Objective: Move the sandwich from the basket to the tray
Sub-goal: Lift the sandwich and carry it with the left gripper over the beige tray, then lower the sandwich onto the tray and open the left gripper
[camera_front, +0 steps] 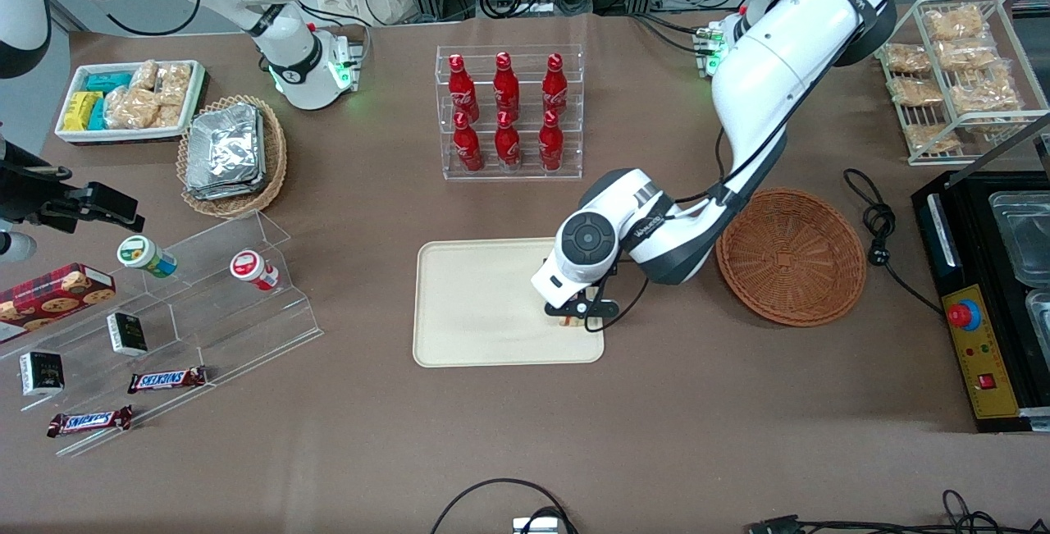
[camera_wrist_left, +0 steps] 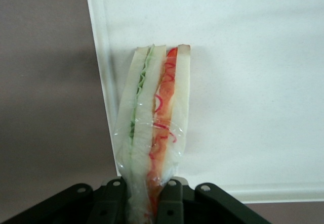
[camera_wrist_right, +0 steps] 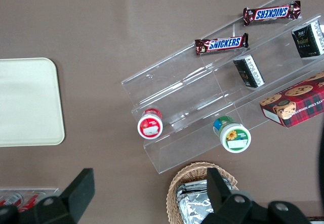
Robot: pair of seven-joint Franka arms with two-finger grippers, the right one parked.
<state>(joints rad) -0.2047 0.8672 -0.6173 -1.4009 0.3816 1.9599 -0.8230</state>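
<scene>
Round reddish-brown woven wicker basket (camera_front: 791, 257) seen empty. Clear-wrapped triangular wedge sandwich (camera_wrist_left: 156, 128) pinched in left arm's claw (camera_front: 577, 314), held over large cream-beige rectangular tray (camera_front: 476, 304), near basket-side rim. Transfer judged mostly done; lowering, release remaining.

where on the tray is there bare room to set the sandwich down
The tray is bare except at the end nearest the basket, where the pincer holds the sandwich over its edge. Everything toward the parked arm's end lies free. The basket itself sits empty.
</scene>
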